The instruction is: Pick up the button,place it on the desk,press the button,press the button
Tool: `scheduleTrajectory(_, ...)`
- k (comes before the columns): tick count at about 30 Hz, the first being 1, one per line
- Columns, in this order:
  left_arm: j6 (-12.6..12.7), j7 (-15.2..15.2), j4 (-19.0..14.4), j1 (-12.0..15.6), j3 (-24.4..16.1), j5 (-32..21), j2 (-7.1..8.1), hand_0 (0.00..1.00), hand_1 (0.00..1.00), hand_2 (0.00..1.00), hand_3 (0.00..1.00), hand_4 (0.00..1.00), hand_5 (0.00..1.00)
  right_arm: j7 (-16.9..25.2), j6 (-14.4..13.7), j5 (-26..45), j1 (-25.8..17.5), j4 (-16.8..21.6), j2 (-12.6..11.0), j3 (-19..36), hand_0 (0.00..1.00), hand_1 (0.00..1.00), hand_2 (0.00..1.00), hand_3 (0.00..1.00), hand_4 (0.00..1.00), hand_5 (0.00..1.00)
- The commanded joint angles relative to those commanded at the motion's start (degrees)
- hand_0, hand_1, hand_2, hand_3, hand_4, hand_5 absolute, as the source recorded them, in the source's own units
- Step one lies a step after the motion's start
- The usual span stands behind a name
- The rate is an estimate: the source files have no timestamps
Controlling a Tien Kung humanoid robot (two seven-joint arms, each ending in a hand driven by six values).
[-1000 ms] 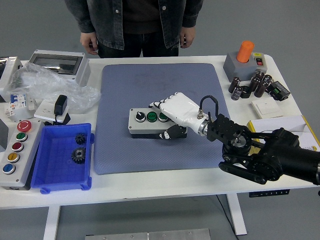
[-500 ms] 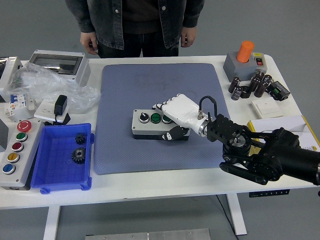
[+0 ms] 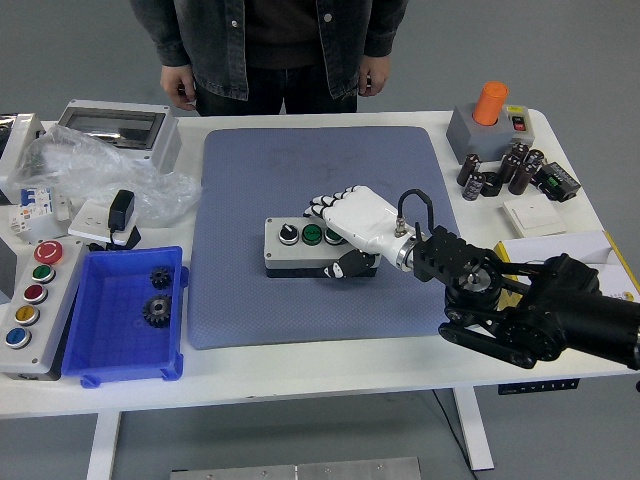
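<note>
A: Which step? 
B: Placing: the right hand (image 3: 350, 232) grasps the button box (image 3: 305, 248), which sits on the mat (image 3: 310, 180) on the table (image 3: 400, 365).
A: Next? 
B: Probably let go, then press a button.

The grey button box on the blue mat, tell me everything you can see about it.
The button box is a low, light grey rectangular case, plastic by its look, with a darker base. It lies flat, near the middle of the blue mat. Its top shows a black knob at the left and a green button beside it; a second green button is partly hidden. The white robot hand covers its right end, fingers draped over the top and the thumb against the front side. Nothing else touches it.
</note>
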Motion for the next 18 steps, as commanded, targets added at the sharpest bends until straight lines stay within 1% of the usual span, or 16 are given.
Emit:
scheduleTrajectory(2,-0.08,0.01,0.01,0.02,0.01,0.02,-0.01,0.567,0.624,0.606,0.634,0.809,0.299,0.1,0.14,0.25,-0.02,0.13,-0.03,0.15,0.618,0.733,0.873,0.918,0.845,0.194)
scheduleTrajectory(3,-0.14,0.01,0.01,0.03,0.03,0.02,-0.01,0.568,0.624,0.607,0.631,0.809,0.3,0.14,0.31,0.43,-0.03,0.18,-0.04,0.25,0.619,0.736,0.879,0.94,0.886,0.237)
scheduleTrajectory(9,-0.41,-0.04,0.04,0.06,0.24,-0.12,-0.04,0.568,0.624,0.607,0.631,0.809,0.3,0.38,1.4,1.21,-0.1,0.55,-0.12,0.8,0.619,0.736,0.879,0.94,0.886,0.237)
scheduleTrajectory(10,-0.44,-0.07,0.05,0.07,0.29,-0.18,-0.05,0.568,0.624,0.608,0.626,0.809,0.299,0.41,1.55,1.28,-0.11,0.65,-0.15,0.9,0.614,0.737,0.884,0.959,0.964,0.321)
scheduleTrajectory(15,-0.58,-0.25,0.07,0.07,0.53,-0.31,-0.16,0.568,0.624,0.608,0.626,0.809,0.299,0.82,2.66,2.33,-0.16,2.15,-0.9,2.26,0.614,0.737,0.884,0.959,0.964,0.321)
scheduleTrajectory(16,-0.6,-0.29,0.07,0.08,0.57,-0.34,-0.19,0.568,0.625,0.608,0.625,0.809,0.298,0.93,2.9,2.66,-0.2,2.79,-1.25,2.72,0.62,0.742,0.902,0.998,0.998,0.417)
scheduleTrajectory(18,-0.63,-0.38,0.08,0.11,0.68,-0.41,-0.24,0.568,0.625,0.608,0.625,0.809,0.298,1.2,3.39,3.63,-0.46,5.0,-2.59,4.3,0.62,0.742,0.902,0.998,0.998,0.417)
